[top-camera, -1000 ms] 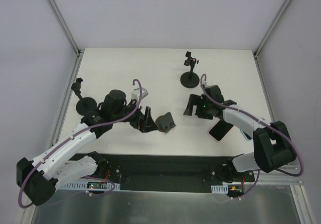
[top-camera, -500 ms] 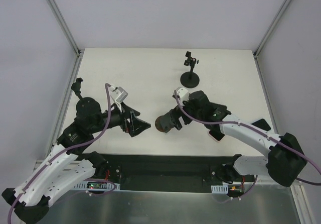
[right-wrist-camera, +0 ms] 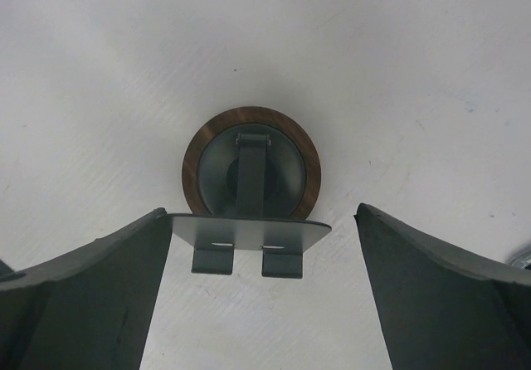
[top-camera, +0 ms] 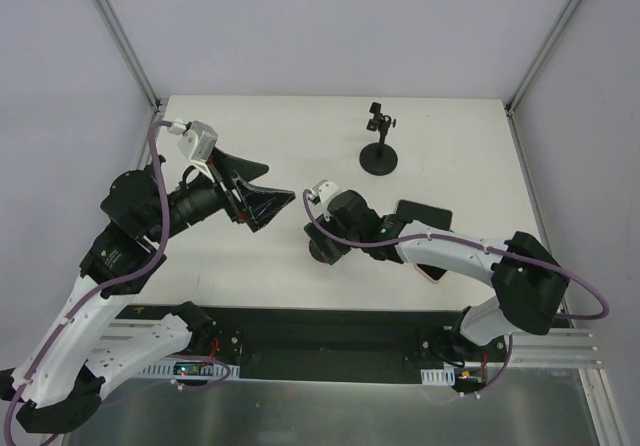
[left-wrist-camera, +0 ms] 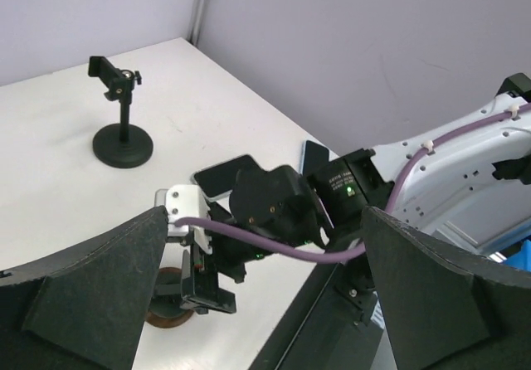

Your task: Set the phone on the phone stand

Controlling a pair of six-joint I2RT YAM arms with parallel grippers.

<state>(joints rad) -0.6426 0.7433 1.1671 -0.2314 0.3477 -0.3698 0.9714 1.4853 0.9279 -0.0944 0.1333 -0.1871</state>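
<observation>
Phone (top-camera: 424, 213) lies flat on counter (top-camera: 260, 126), beside the right forearm and apart from stand (right-wrist-camera: 251, 179). A second dark slab (top-camera: 433, 270) sits partly under that arm; cannot tell what it is.

Right hand (right-wrist-camera: 261, 212): spread wide, empty, straddling the stand.
Left hand (left-wrist-camera: 264, 212): wide open, empty, held high.

Judgement: the phone is rigid, thin and probably slippery, with glass that could crack. Grip across the long edges at mid-length.

The phone stand (right-wrist-camera: 251, 171) is showing a brown wood-grain ring around a dark grey disc and plate. The phone (top-camera: 424, 213) is looking black, perhaps pale-edged. The cable (left-wrist-camera: 249, 232) is showing purple, the table (top-camera: 300, 136) white, and the clamp mount (top-camera: 379, 156) at one o'clock black.
</observation>
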